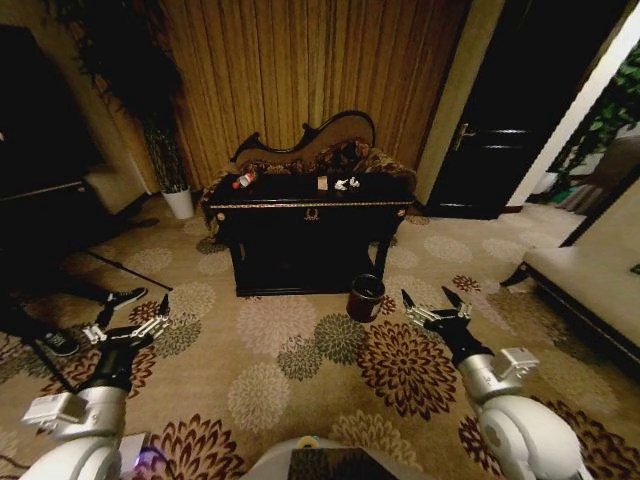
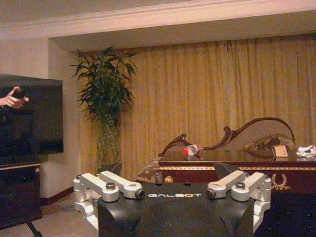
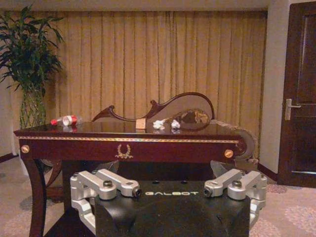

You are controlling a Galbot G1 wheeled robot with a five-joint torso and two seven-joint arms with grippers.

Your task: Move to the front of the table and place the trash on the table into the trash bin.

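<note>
At 12 o'clock, well apart from both open-jawed grippers (left gripper [image 1: 132, 322], right gripper [image 1: 434, 304]), the desk [image 1: 310, 205] carries the bottle [image 1: 243, 180] lying crosswise toward 11, nearer the left arm

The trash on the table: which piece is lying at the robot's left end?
The bottle, on its side with a red cap; the box and white wrapper sit further right.

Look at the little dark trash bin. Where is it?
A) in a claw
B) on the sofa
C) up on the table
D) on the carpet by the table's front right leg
D: the trash bin stands on the flowered carpet just in front of the table, near its right leg.
</note>
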